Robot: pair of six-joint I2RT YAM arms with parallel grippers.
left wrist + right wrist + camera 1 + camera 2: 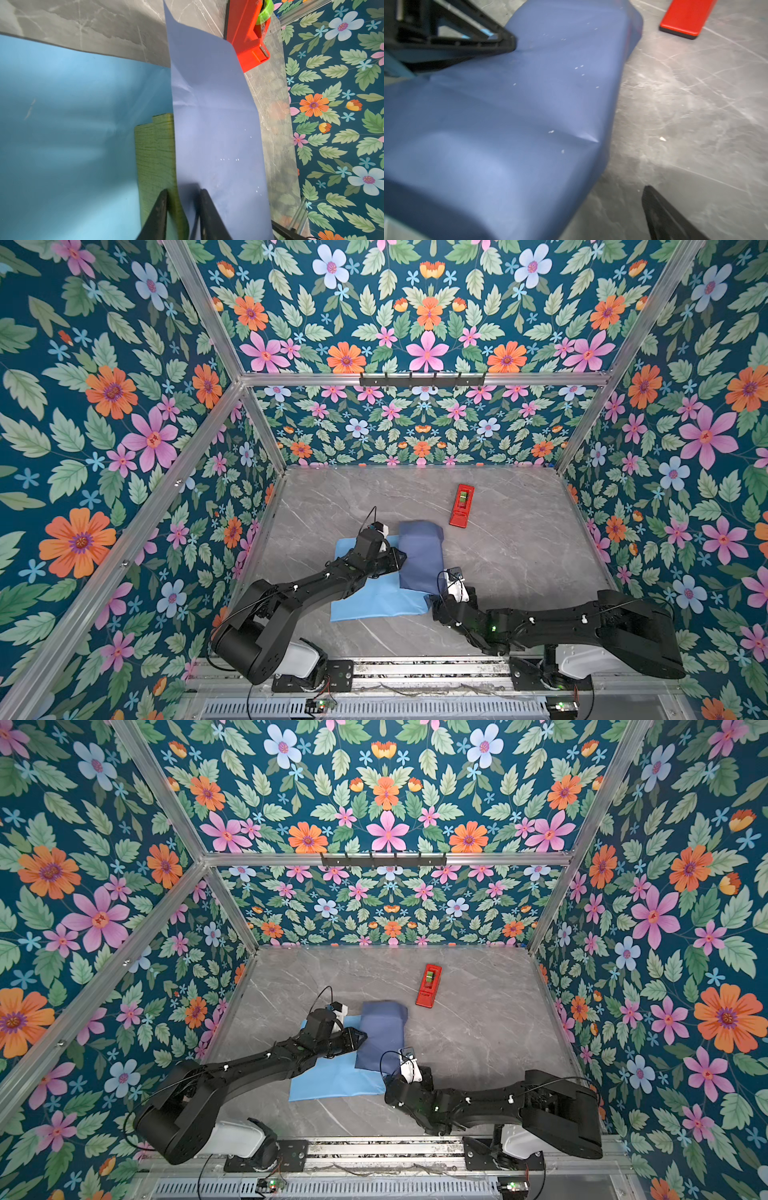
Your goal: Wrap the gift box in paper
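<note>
Room to move: bare table lies open to the right of the paper, out to the flowered wall, and behind it as well. Only the red tape dispenser sits there, near the far right corner of the folded flap but apart from it. Left of the sheet there is a narrower strip of table. The sheet's near edge stops short of the front rail.

Sheet: light face up on the table. Its right part is turned over, dark face up, as a long flap humped over the gift box.

Hidden: in both top views the box is wholly under the flap and my left arm. Only my left wrist view shows a green strip of it beside the flap's free edge. The sheet's near right corner is under my right wrist. The right wrist view is blurred, with one finger showing and the other hidden behind the dark paper.

My left gripper: jaws a little apart, tips over the box top at the flap's free edge. That edge and a green strip run through the gap. Not closed on the sheet, as far as I can see.

My right gripper: at the near end of the flap, jaws wide, holding nothing. The finger in view hangs over bare table just right of the hump.
</note>
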